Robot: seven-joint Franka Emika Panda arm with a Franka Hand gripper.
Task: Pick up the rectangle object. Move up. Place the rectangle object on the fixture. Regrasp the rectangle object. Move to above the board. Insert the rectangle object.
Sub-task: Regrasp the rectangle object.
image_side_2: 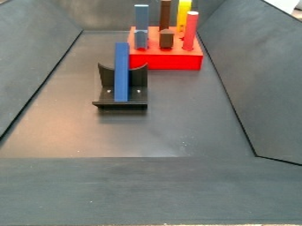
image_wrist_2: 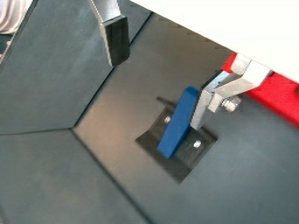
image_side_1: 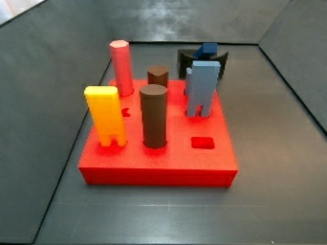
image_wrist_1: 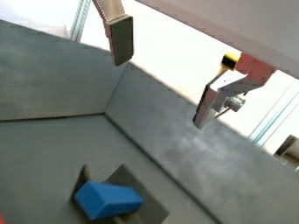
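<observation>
- The rectangle object leans at a slant in the fixture, resting against the fixture's raised back, on the dark bench floor.
- In both wrist views the gripper hangs above the fixture, its jaws spread wide and holding nothing; the rectangle object is below, apart from both fingers.
- The gripper is out of both side views.
- The board lies just beyond the fixture in a side view, not touching it.
- On the board stand a yellow peg, a pink-red peg, a dark brown cylinder, an angular dark brown block, and a light-blue peg.
- A square hole in the board's top, near the light-blue peg, is open.
</observation>
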